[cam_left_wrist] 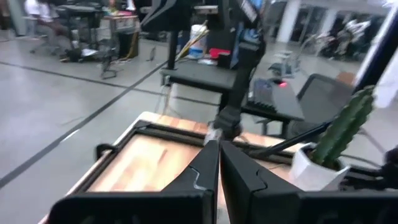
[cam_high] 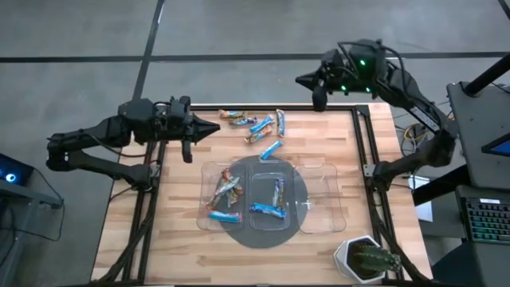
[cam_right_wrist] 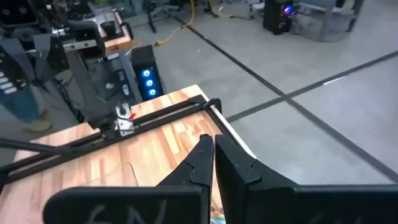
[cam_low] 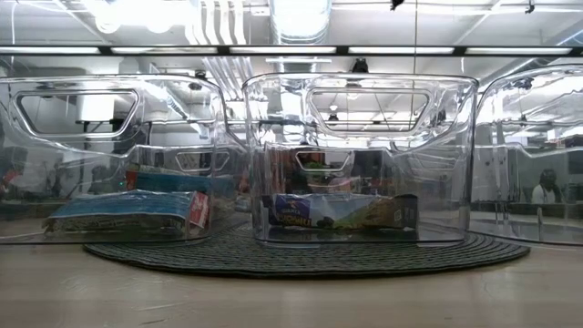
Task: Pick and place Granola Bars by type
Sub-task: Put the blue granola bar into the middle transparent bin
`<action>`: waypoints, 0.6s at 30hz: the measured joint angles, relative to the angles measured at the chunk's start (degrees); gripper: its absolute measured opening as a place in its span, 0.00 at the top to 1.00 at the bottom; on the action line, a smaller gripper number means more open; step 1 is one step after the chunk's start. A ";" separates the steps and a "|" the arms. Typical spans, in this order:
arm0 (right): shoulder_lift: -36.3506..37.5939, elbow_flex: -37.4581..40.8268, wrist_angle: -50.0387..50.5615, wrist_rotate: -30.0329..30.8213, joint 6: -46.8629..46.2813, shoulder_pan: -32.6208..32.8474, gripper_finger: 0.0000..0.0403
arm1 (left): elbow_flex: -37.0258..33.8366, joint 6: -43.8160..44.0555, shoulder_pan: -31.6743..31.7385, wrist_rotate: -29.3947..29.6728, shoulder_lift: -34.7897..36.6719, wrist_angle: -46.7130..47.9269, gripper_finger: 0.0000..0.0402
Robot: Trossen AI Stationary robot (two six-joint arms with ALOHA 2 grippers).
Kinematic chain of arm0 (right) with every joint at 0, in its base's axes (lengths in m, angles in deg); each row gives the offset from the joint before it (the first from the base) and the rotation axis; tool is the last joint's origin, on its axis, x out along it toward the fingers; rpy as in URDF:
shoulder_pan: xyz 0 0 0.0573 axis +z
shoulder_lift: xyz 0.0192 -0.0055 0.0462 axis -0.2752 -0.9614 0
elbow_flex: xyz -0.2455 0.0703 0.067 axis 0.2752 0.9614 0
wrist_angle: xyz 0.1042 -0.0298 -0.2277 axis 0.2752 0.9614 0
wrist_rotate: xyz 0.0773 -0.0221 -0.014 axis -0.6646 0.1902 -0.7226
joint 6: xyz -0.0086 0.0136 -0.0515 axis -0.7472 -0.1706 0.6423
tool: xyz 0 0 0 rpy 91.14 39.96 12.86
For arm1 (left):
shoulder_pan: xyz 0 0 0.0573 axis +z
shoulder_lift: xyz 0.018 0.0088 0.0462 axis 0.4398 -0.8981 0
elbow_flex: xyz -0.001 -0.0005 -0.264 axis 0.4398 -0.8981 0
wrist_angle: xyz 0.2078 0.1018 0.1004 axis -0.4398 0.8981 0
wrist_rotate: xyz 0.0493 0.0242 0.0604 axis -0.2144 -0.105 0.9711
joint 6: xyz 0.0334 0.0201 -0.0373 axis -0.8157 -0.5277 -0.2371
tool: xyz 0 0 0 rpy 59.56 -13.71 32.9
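Observation:
Several loose Granola Bars [cam_high: 259, 127], blue and orange-brown, lie flat near the table's far edge. Three clear trays stand on a dark round mat [cam_high: 263, 237]. The left tray [cam_high: 225, 194] holds several mixed bars [cam_low: 127, 214]. The middle tray [cam_high: 269, 199] holds blue bars [cam_low: 342, 211]. The right tray [cam_high: 319, 199] shows no bars. My left gripper [cam_high: 215, 126] [cam_left_wrist: 217, 144] hovers shut, left of the loose bars and pointing toward them. My right gripper [cam_high: 301, 80] [cam_right_wrist: 211, 140] is shut, raised beyond the table's far edge to the right of the bars.
A potted cactus [cam_high: 366, 259] [cam_left_wrist: 339, 134] stands at the table's near right corner. Black metal rails [cam_high: 362, 143] run along the table's left and right sides. Bare wood lies near the front edge and on the table's left part.

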 joint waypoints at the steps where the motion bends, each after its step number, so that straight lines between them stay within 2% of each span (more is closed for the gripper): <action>1: -1.13 -1.35 0.60 -0.45 0.55 -0.53 0.98 | 0.00 -0.33 0.00 0.75 0.71 1.20 1.00; 3: -3.39 -4.06 1.42 -1.41 1.86 -1.49 0.98 | -0.25 -0.70 0.02 1.90 2.15 2.92 1.00; 7: -7.99 -9.53 5.05 -1.63 3.60 -2.86 0.98 | -0.50 0.53 0.00 10.78 5.62 6.62 1.00; 11: -12.65 -14.57 9.70 -2.13 5.87 -3.57 0.98 | -0.50 0.45 0.04 16.23 8.62 10.83 1.00; 18: -21.30 -21.86 14.01 -10.91 9.80 -5.69 0.98 | -0.50 -2.07 0.07 16.83 12.28 12.68 1.00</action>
